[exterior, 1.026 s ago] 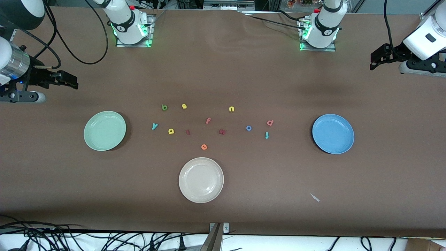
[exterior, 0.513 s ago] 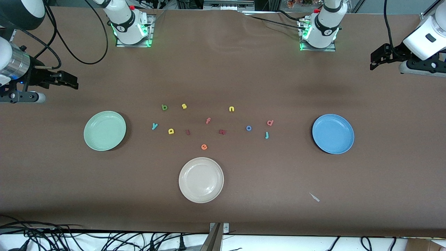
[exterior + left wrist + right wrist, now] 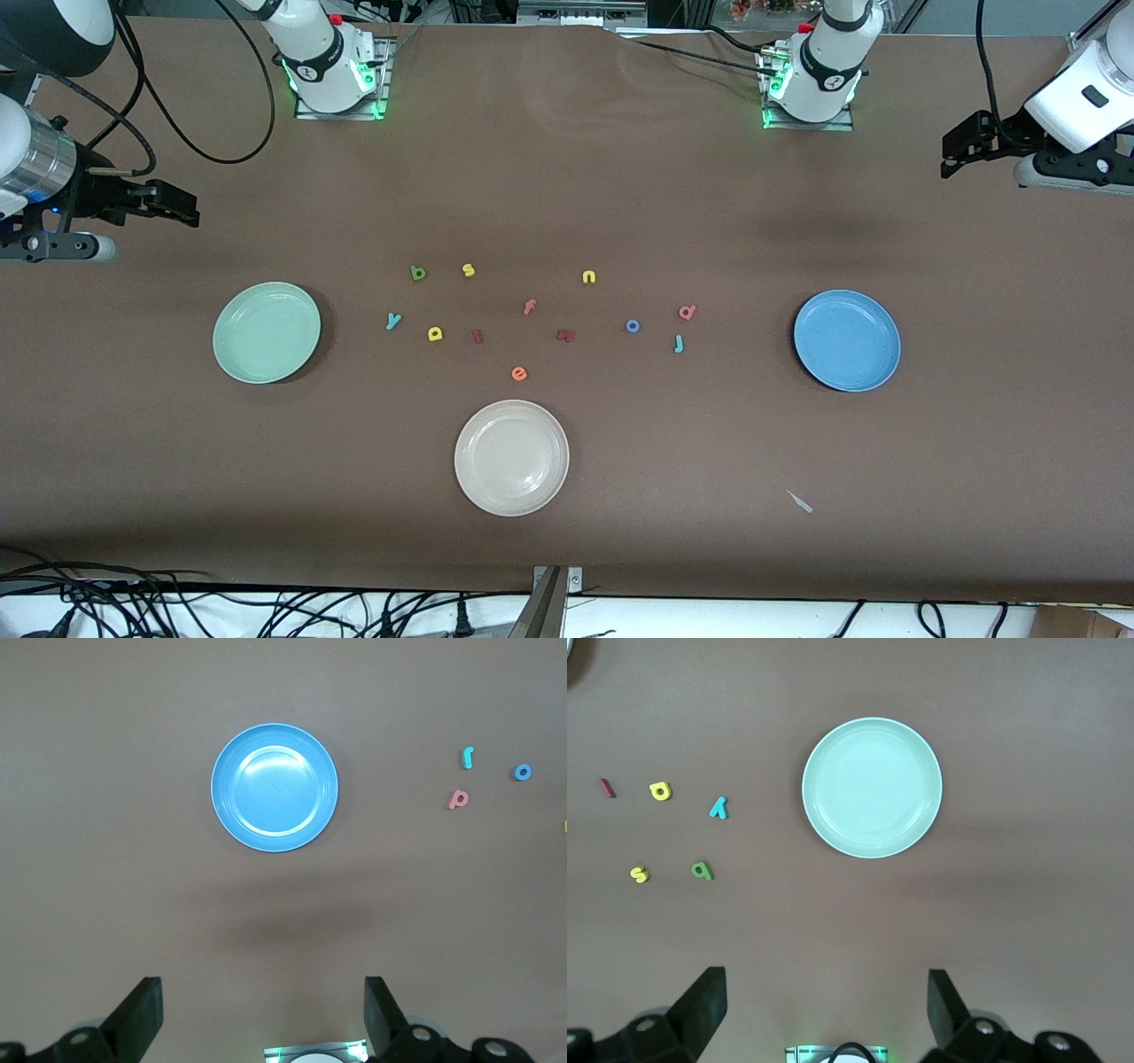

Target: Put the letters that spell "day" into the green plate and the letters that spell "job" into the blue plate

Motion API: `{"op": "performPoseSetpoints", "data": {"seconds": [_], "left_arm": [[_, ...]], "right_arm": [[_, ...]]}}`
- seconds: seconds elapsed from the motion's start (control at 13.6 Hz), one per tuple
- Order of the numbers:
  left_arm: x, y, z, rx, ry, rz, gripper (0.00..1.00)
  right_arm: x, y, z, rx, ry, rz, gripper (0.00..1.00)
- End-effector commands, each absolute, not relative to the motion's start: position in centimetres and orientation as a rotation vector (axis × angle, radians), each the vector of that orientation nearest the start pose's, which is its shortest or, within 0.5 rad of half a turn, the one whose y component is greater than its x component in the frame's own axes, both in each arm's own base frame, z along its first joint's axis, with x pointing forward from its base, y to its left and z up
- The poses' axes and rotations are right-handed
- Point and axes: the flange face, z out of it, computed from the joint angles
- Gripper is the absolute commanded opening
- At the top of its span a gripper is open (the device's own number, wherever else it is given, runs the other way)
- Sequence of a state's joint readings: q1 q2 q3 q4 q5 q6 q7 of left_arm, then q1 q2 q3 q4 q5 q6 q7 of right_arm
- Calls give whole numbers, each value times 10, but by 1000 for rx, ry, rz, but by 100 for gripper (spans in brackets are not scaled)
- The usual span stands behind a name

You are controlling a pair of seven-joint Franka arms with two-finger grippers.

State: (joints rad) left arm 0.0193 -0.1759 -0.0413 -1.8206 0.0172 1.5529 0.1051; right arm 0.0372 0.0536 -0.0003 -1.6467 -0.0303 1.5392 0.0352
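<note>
Nothing is sorted yet. The green plate [image 3: 267,332] sits bare toward the right arm's end of the table, and the blue plate [image 3: 847,340] sits bare toward the left arm's end. The "y" [image 3: 393,321], "a" [image 3: 435,333] and green stem letter [image 3: 418,273] lie on the table near the green plate. The "j" [image 3: 679,344], "o" [image 3: 633,326] and pink stem letter [image 3: 687,312] lie nearer the blue plate. All six still need moving.

The right gripper [image 3: 182,210] waits high over the table edge by the green plate, fingers spread wide and holding nothing. The left gripper [image 3: 955,152] hangs likewise above the blue plate's end, fully spread and empty.
</note>
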Motion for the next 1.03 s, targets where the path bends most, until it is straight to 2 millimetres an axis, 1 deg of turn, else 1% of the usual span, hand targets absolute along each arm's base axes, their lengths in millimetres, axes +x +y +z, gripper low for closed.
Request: {"op": "performPoseSetpoints", "data": {"seconds": [0.0,0.66,0.81,0.95], "left_arm": [[495,-13,604,-3097,199,152,100],[495,-14,605,-3097,199,150,100],[495,-22,605,-3092,221,150,100],[495,-23,605,-3091,226,150,100]], "right_arm": [[561,18,561,-3170,-19,254,100],[560,18,562,-3170,-21,252,100],[561,18,561,-3170,-21,256,100],[560,18,561,-3170,-21,259,100]]}}
